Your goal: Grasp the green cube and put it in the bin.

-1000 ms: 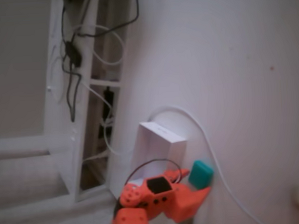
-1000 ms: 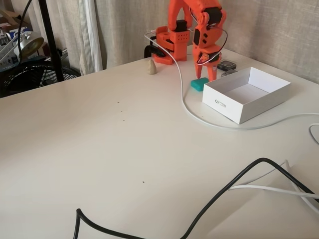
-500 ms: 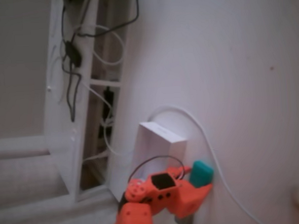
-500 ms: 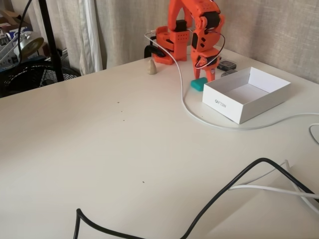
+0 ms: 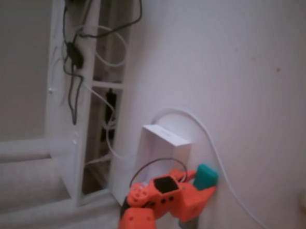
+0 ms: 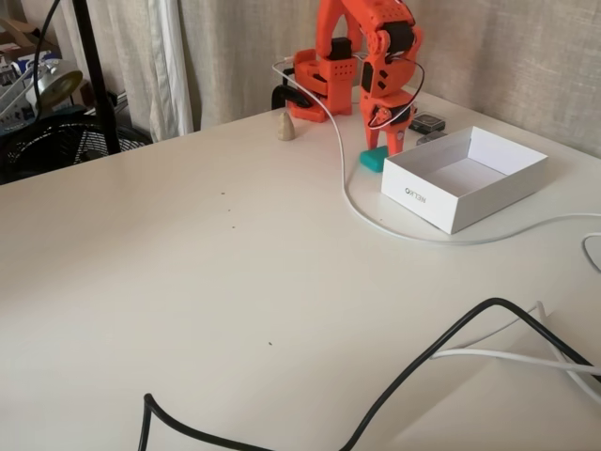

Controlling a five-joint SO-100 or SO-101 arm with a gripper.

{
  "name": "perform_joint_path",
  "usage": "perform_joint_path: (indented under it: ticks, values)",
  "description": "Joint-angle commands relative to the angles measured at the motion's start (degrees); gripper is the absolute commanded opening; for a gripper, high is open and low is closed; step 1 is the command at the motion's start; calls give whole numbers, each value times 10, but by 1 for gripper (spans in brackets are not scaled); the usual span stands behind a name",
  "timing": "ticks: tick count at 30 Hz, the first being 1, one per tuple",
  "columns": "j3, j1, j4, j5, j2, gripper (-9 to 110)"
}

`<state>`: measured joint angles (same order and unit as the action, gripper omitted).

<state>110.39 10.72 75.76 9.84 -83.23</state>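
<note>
From the near edge of the white table (image 6: 188, 282) a thick black cable (image 6: 413, 371) snakes in across the front, and beside it, toward the near right corner, a thinner white one (image 6: 507, 357) lies flat. Behind them the whole middle of the tabletop is bare, smooth and matte, with only a few dark specks.

Further back toward the right edge sits the bin (image 6: 465, 177), a shallow white cardboard box with thin upright walls and a flat bottom, turned so one corner points at the table's front. A white cord (image 6: 349, 193) curves round its near-left side. Just beyond the bin's left corner the green cube (image 6: 377, 158) rests on the table, small, teal, with rounded corners; in the blurred fixed view it shows beside the bin (image 5: 163, 147) as a teal block (image 5: 205, 176).

The orange plastic arm (image 6: 362, 47) stands at the far edge, folded over so the gripper (image 6: 387, 143) points straight down onto the cube. Its fingers sit right against the cube, but I cannot tell whether they are clenched on it or loose. A small beige cone (image 6: 286, 125) stands left of the arm's base.
</note>
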Motion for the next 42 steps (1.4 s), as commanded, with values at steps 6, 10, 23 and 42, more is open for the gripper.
perform_joint_path:
  ticks: [6,10,23,42]
  values:
    - [2,-24,11,3,-83,-8]
    - [-2,-54,9,3,-142,-8]
    - [-221,-131,-28,12,-134,-8]
    - [-243,-81,-109,73,45,4]
